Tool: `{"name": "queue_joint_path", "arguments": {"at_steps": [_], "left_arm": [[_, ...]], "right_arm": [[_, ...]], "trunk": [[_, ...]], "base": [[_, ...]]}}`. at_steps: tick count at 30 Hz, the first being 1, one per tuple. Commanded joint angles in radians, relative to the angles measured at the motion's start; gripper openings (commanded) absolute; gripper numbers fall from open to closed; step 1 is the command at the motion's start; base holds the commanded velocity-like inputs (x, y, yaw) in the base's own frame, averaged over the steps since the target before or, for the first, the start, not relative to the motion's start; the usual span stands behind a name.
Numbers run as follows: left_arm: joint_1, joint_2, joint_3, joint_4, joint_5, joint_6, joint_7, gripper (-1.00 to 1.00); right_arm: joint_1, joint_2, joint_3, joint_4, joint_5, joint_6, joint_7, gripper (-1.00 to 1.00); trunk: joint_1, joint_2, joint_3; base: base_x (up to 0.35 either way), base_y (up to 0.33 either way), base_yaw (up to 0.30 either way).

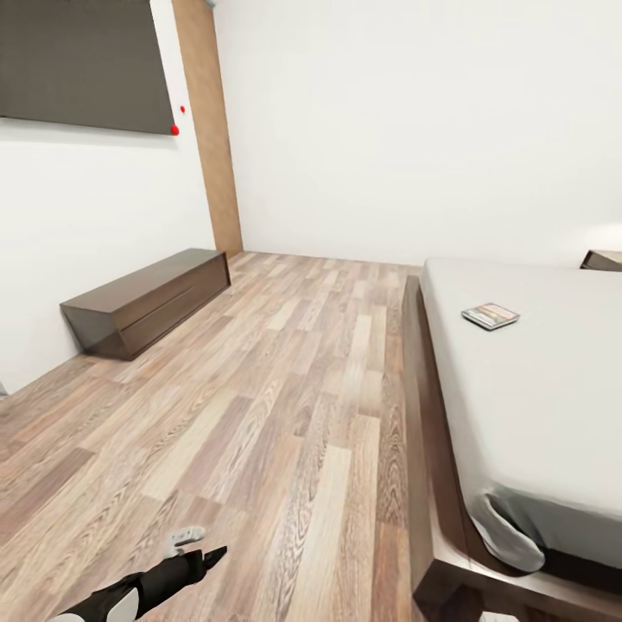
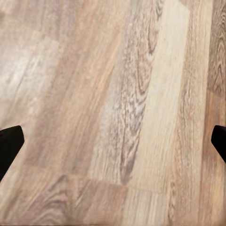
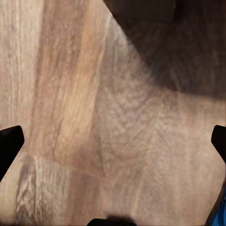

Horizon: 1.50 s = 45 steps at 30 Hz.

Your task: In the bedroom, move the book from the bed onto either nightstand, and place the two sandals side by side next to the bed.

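Observation:
The book (image 1: 491,315) lies flat on the light-grey mattress of the bed (image 1: 536,389), which takes up the right side of the head view in its dark wooden frame. A corner of a nightstand (image 1: 605,259) peeks out beyond the bed's far edge. My left gripper (image 1: 203,544) hangs low over the plank floor at the lower left, well away from the bed. In its wrist view the left gripper (image 2: 113,146) is open over bare planks. My right gripper (image 3: 113,146) is also open over shadowed floor. A sliver of bright blue (image 3: 220,214) shows beside it, too little to identify.
A long low dark cabinet (image 1: 147,298) stands against the left wall under a dark wall panel (image 1: 82,60). A wooden column (image 1: 212,130) marks the far corner. Wood-plank floor (image 1: 285,389) stretches between cabinet and bed.

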Motion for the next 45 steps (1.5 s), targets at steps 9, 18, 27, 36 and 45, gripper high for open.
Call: {"name": "queue_joint_path", "arguments": {"at_steps": [9, 18, 27, 36, 45], "left_arm": [[-0.001, -0.005, -0.010, 0.002, 0.006, -0.023, -0.001, 1.00], [-0.001, -0.009, -0.009, 0.001, 0.006, -0.029, -0.001, 1.00], [-0.001, -0.011, -0.010, 0.001, 0.006, -0.028, -0.001, 1.00], [-0.001, -0.012, -0.010, 0.001, 0.006, -0.027, -0.001, 1.00], [-0.001, -0.012, -0.010, 0.001, 0.006, -0.027, 0.004, 1.00]], "right_arm": [[-0.001, 0.000, 0.008, 0.003, -0.010, 0.000, 0.003, 1.00], [-0.001, 0.000, 0.007, 0.003, -0.010, 0.000, 0.004, 1.00], [-0.001, 0.000, 0.007, 0.003, -0.010, 0.000, 0.004, 1.00], [-0.001, 0.000, 0.007, 0.003, -0.010, 0.000, 0.004, 1.00], [-0.001, 0.000, 0.008, 0.003, -0.010, 0.000, 0.004, 1.00]], "trunk": [[0.000, 0.000, -0.001], [-0.002, 0.000, 0.011], [-0.023, 0.036, 0.042], [-0.057, 0.099, 0.070], [-0.092, 0.162, 0.098]], "base": [[0.000, 0.000, 0.287], [0.000, 0.000, 0.084], [0.000, 0.000, 0.003], [0.000, 0.000, 0.000], [0.000, 0.000, 0.000]]}}
